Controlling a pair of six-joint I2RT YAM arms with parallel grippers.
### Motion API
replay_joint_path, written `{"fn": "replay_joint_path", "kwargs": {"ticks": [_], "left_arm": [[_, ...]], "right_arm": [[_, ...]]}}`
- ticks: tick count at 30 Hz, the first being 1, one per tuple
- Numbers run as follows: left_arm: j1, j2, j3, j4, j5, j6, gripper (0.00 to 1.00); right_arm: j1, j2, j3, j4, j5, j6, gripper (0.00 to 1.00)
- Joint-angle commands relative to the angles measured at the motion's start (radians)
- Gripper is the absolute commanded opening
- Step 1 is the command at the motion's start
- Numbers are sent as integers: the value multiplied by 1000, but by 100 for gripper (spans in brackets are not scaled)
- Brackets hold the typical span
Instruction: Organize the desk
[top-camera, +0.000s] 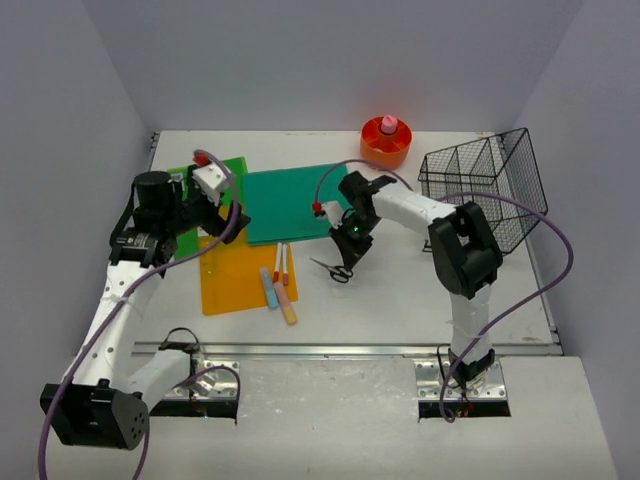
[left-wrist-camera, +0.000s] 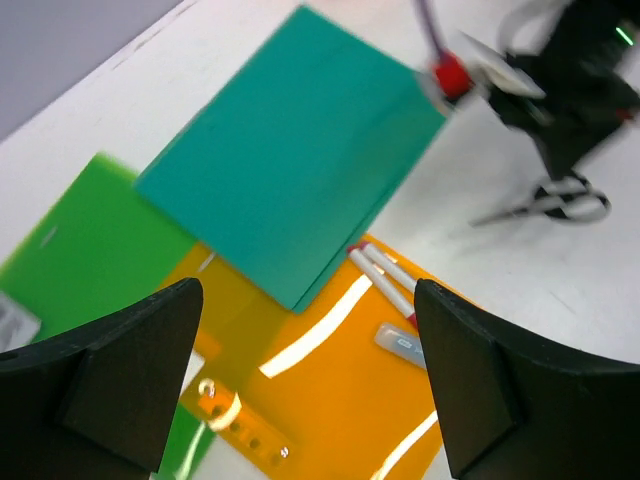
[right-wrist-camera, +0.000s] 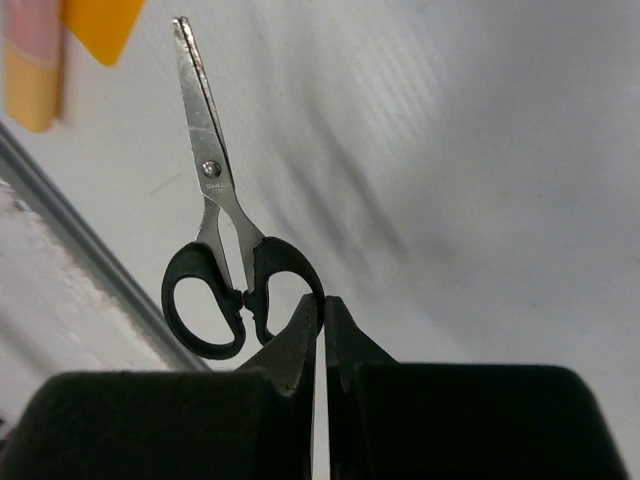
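Just above the white desk (top-camera: 420, 290) are black-handled scissors (top-camera: 338, 270), right of the papers. My right gripper (top-camera: 347, 250) is low and shut on the scissors' handle. In the right wrist view its fingertips (right-wrist-camera: 322, 300) pinch the rim of the scissors' (right-wrist-camera: 215, 200) right handle loop. My left gripper (top-camera: 233, 216) is open and hovers over an orange sheet (left-wrist-camera: 330, 400), nothing between its fingers (left-wrist-camera: 308, 292). A teal sheet (top-camera: 295, 200) overlaps a green sheet (top-camera: 205, 165) and the orange one.
Two white markers (top-camera: 280, 260) and pastel highlighters (top-camera: 278, 295) lie at the orange sheet's right edge. An orange round holder with a pink object (top-camera: 386, 140) stands at the back. A black wire basket (top-camera: 490, 185) sits at the right. A metal rail (top-camera: 350, 350) runs along the front.
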Motion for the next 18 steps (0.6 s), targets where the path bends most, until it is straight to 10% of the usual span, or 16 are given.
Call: {"fn": "replay_joint_path", "kwargs": {"ticks": [1, 9, 18], "left_arm": [[-211, 4, 23, -63, 104, 437, 82], [-650, 167, 105, -113, -51, 769, 67], [-765, 470, 358, -266, -58, 974, 50]], "right_arm": [[-95, 17, 191, -173, -172, 71, 0], [-138, -30, 169, -180, -282, 209, 0], [-168, -46, 99, -195, -331, 310, 0]]}}
